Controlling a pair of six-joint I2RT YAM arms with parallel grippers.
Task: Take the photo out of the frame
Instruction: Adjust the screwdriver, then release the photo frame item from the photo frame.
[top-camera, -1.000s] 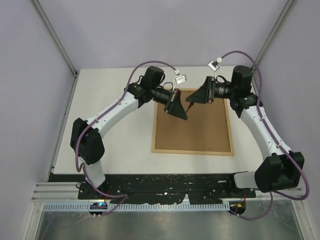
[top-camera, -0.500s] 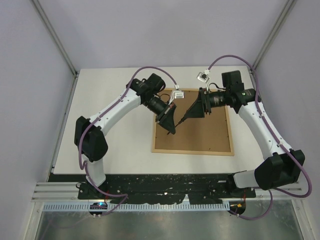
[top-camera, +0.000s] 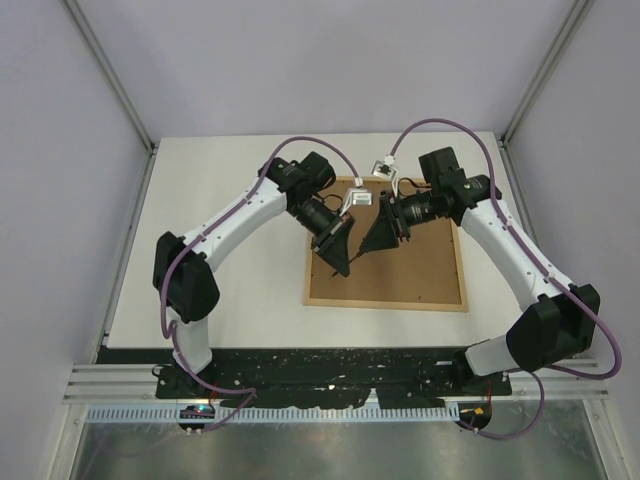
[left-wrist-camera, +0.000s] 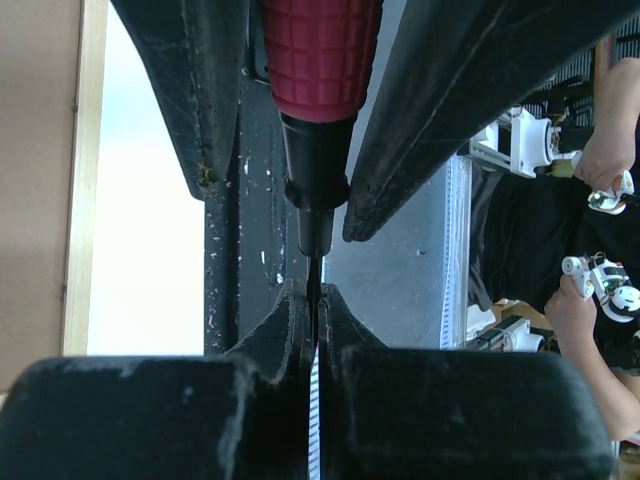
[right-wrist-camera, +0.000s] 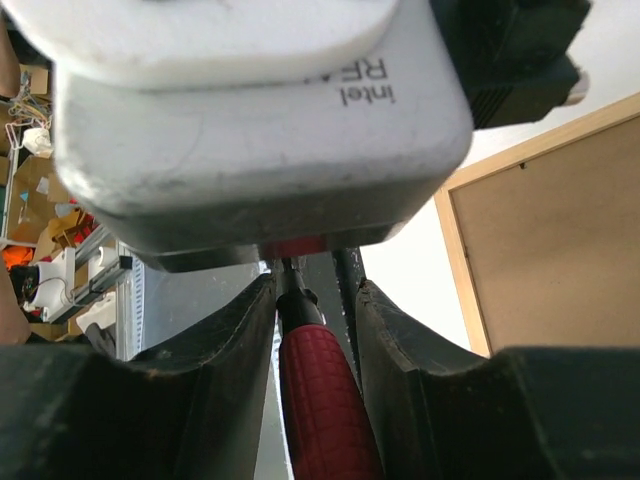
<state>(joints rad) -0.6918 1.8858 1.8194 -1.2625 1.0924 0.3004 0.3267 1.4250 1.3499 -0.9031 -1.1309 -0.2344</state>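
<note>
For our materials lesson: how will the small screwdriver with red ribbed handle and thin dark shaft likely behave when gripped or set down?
The small red-handled screwdriver probably grips well: its handle is cross-ribbed. Its round handle looks apt to roll if laid flat. The thin shaft, pinched in the left pincer, looks straight, so likely stiff.

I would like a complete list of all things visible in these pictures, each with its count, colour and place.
frame: one, light wood edge and brown back, lying back up on the table, right of centre.
table: one, white, under the frame.
screwdriver: one, red handle and black shaft, held above the frame between both hands.
photo: none visible.
person: one, black top, beyond the table edge in the left wrist view.
left hand: one, black, shut on the screwdriver's shaft.
right hand: one, black, part open around the red handle.
</note>
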